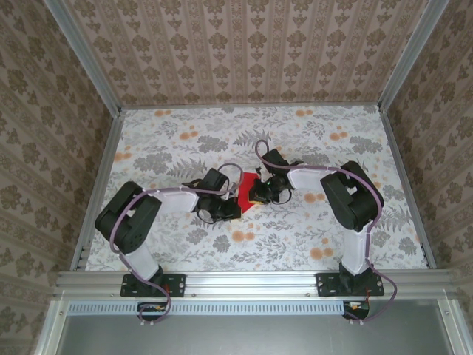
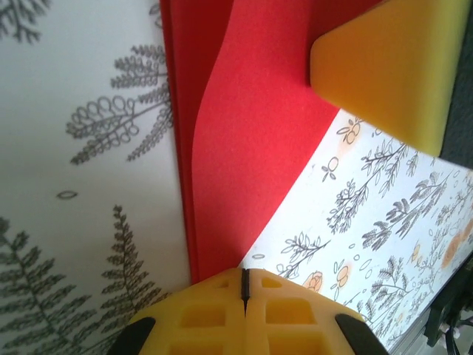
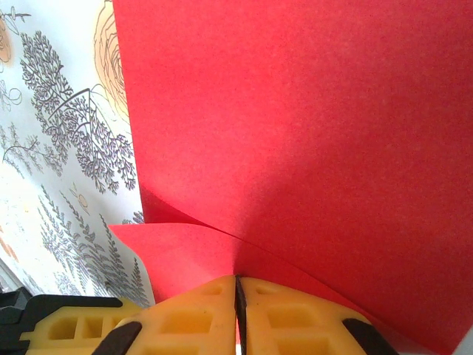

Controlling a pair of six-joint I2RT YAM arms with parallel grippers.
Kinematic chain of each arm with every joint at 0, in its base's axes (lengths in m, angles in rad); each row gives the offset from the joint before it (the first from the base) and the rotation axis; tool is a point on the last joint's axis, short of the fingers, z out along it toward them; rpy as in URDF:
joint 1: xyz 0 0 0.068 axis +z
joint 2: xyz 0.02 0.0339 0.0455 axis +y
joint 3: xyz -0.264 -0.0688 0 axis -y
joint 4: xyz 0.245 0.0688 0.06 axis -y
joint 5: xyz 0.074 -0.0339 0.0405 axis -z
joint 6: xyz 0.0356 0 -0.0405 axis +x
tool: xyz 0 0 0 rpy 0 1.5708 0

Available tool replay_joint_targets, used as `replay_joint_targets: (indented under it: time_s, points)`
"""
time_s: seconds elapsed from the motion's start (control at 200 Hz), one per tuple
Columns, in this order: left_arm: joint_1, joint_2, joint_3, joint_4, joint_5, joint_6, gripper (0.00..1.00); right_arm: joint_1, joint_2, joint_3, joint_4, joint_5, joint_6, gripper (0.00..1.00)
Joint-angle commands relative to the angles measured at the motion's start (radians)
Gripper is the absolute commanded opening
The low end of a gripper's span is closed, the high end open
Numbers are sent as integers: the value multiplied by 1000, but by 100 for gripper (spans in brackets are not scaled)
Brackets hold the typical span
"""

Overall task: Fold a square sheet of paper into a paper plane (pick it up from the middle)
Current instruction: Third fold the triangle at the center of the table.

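While both arms meet over the middle of the flowery table, the thin, bright red sheet of paper sits right between them. The left gripper has its two yellow fingers pressed together, and they pinch the near end of the red sheet of paper. The right gripper is still slightly open, and it is at the paper where two folds meet. So each arm is at one side, and neither is nearer than the other. From the left fingers the paper runs straight away, long and narrow, past the right gripper at its right side. It is bent in soft layers, not yet a pointed plane. I think the next fold must go along that long line, so both grippers should hold tight.
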Motion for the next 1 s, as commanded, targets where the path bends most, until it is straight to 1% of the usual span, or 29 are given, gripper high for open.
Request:
replay_joint_targets:
  time_s: [0.0, 0.09, 0.19, 0.32, 0.4, 0.51, 0.645, 0.715, 0.79, 0.995]
  points:
    - [-7, -6, -40, -191, -29, 47, 0, -7, 78, -28, -102, 126, -15, 12]
    - [-4, -24, -22, -213, -39, 55, 0, -7, 69, -25, -97, 114, -18, 12]
    - [-1, -70, 24, -223, -54, 56, 0, -7, 32, -15, -69, 66, -22, 13]
    - [5, -126, 88, -194, -93, 41, 1, -7, -44, 16, -39, 2, -22, 18]
    - [8, -133, 107, -151, -124, 22, 2, -7, -97, 26, -25, -10, -11, 21]
    - [5, -105, 117, -84, -159, -19, 4, -10, -168, -8, 7, 21, 9, 26]
    - [5, -39, 152, -35, -198, -43, 5, -36, -222, -81, 38, 89, 55, 28]
    - [5, -4, 171, -29, -215, -48, 5, -58, -242, -129, 75, 94, 84, 35]
    - [6, 30, 192, -26, -230, -50, 5, -71, -238, -152, 85, 93, 90, 40]
    - [8, 78, 205, -50, -282, -62, 4, -75, -194, -161, 94, 64, 95, 43]
